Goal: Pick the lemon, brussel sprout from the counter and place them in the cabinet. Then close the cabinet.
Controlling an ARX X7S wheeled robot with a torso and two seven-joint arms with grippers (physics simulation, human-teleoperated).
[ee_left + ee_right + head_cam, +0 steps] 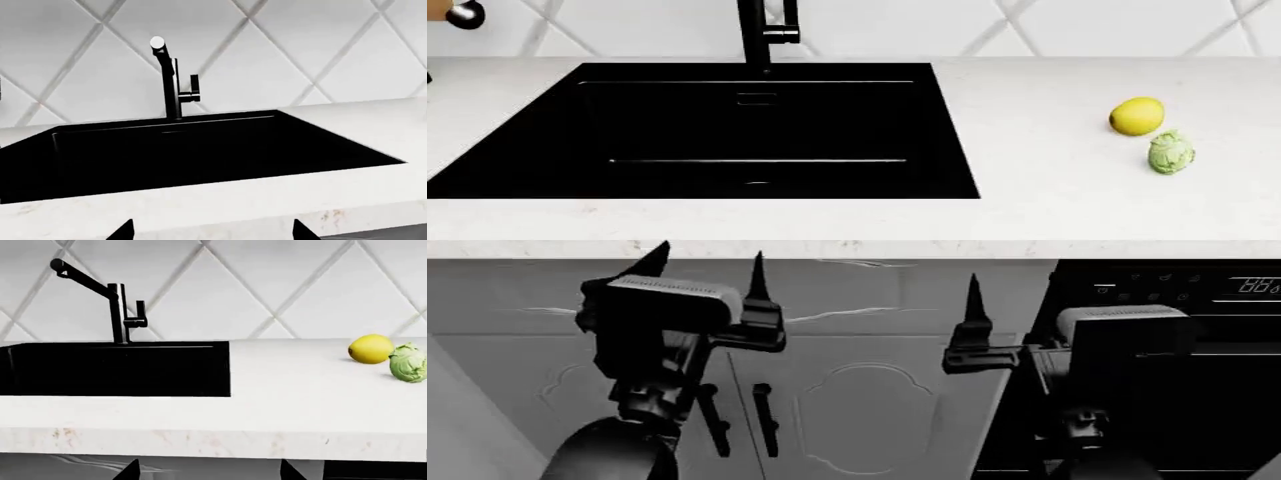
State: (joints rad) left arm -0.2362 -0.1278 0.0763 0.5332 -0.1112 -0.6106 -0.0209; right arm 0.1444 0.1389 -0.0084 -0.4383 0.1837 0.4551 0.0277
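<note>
Nothing is picked yet: lemon (1136, 115) and sprout (1170, 153) sit touching on the counter's (1054, 190) far right, both grippers (707, 275) (1014, 300) spread empty below its near edge.

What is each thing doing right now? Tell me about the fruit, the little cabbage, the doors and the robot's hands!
lemon: lying on the counter, not held
brussel sprout: on the counter right beside the lemon, not held
cabinet doors under the counter: shut
sink: empty
faucet: no water running
left hand: open, empty
right hand: open, empty
</note>
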